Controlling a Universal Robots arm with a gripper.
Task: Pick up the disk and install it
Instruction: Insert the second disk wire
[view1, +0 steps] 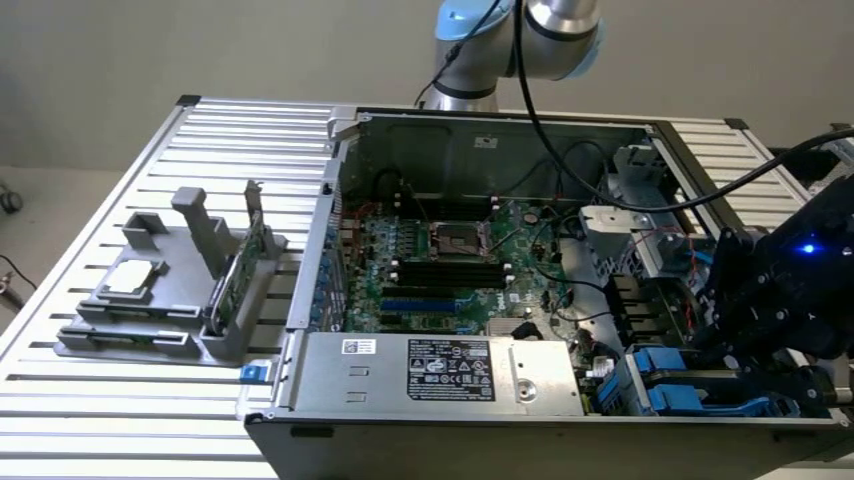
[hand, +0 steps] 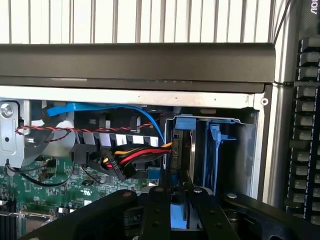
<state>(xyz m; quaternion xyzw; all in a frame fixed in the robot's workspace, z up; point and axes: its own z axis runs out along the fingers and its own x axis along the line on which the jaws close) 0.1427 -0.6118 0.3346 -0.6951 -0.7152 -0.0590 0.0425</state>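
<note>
wrist view shows the gripper (hand: 181, 200) hanging over the computer case's (hand: 140, 65) corner drive bay, its fingers narrowed around the blue-railed disk (hand: 192, 150).

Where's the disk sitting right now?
The disk stands on edge in the blue-railed drive bay at the case's front corner, exterior view's lower right, directly under the hand.

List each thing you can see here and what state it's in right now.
Computer case: side panel off, interior exposed.
Disk: standing on edge in the blue-railed drive bay.
Gripper: directly over the drive bay.
Grey fixture: on the slatted table, holding a green circuit card upright.
</note>
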